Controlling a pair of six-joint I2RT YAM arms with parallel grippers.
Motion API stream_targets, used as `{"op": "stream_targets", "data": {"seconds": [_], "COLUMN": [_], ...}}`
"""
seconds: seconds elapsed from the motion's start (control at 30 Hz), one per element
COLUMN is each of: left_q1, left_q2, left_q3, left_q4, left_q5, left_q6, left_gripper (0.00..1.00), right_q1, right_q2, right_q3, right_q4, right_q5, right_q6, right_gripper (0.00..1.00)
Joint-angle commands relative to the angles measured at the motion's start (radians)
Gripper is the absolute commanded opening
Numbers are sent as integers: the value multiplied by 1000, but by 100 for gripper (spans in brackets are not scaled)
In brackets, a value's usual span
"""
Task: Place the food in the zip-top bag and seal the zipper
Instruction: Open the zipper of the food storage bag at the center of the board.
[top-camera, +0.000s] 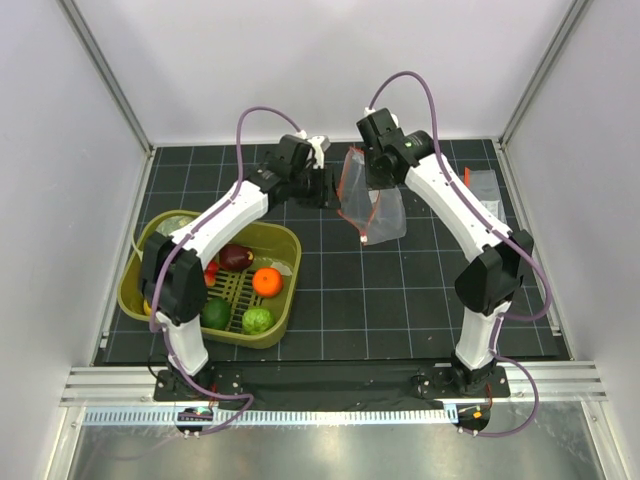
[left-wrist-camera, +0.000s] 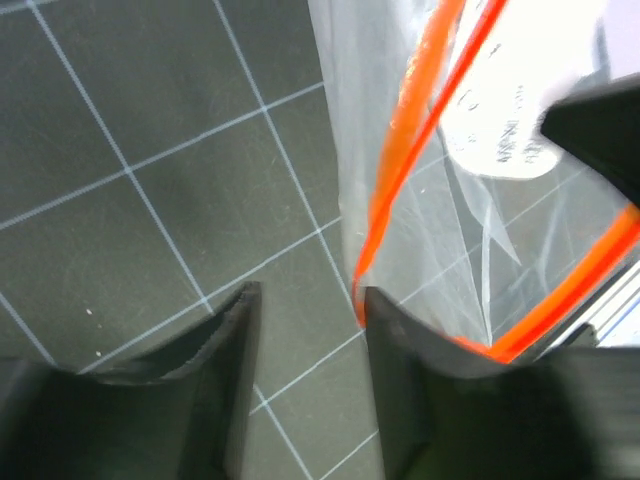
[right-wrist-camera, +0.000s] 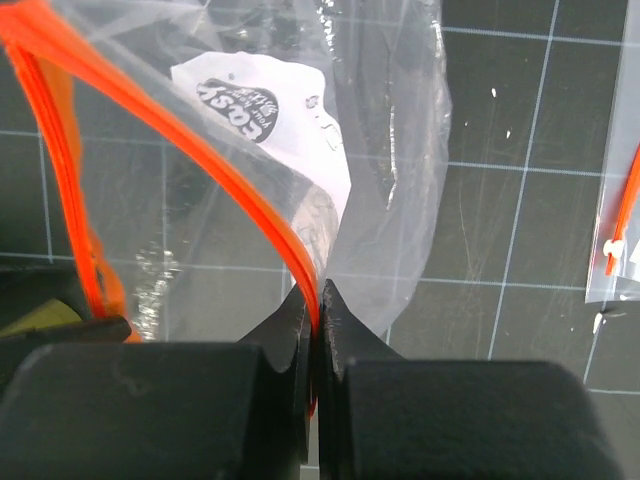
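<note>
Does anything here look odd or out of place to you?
Only that a second clear bag lies flat at the far right, while the right gripper pinches the zip-top bag aloft by its zipper.

Mat (top-camera: 340, 290): black, thin white grid lines, lying flat over the table; a few pale specks show in the wrist views.
Back wall (top-camera: 320, 70): plain white panel, unmarked.
Left wall (top-camera: 50, 200), right wall (top-camera: 600, 200): white panels, slanting outward in the overhead view.
Corner posts, left (top-camera: 105, 75) and right (top-camera: 543, 70): bare aluminium, meeting the mat's far corners.
Near rail (top-camera: 110, 385): slotted aluminium, crossing the near edge.
Toothed strip (top-camera: 320, 415): white, just below the rail.
Steel sheet (top-camera: 330, 455): brushed, dull glare.
Light: even, soft shadows.
</note>
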Motion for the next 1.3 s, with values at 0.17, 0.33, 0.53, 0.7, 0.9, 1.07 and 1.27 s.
{"op": "stream_targets", "data": {"seconds": [0.17,0.33,0.53,0.7,0.9,1.07,1.27], "left_q1": [-3,-3,-9,-11,-9,0,15], "left_q2": [37,77,111,111,113,110,113], "left_q3": [140,178,196,189,186,164,152], "left_q4": [21,20,27,17,7,1,6], "left_q5": [8,24,41,20,12,9,17], "left_q6": [14,2,-10,-6,4,-1,-15], "left_gripper": [54,52,52,22,5,0,0], "right_q1": [20,20,20,19,20,20,22], "right_q2": [11,11,17,12,22,12,6], "right_q3": [20,14,16,9,8,-1,-24], "right_q4": [11,22,26,23,11,9,6], "right_q5": [-32,-65,-72,-46,-25,-12,-15], "right_q6": [0,9,13,15,19,20,23], "right_gripper": [4,4,4,6,13,33,35]}}
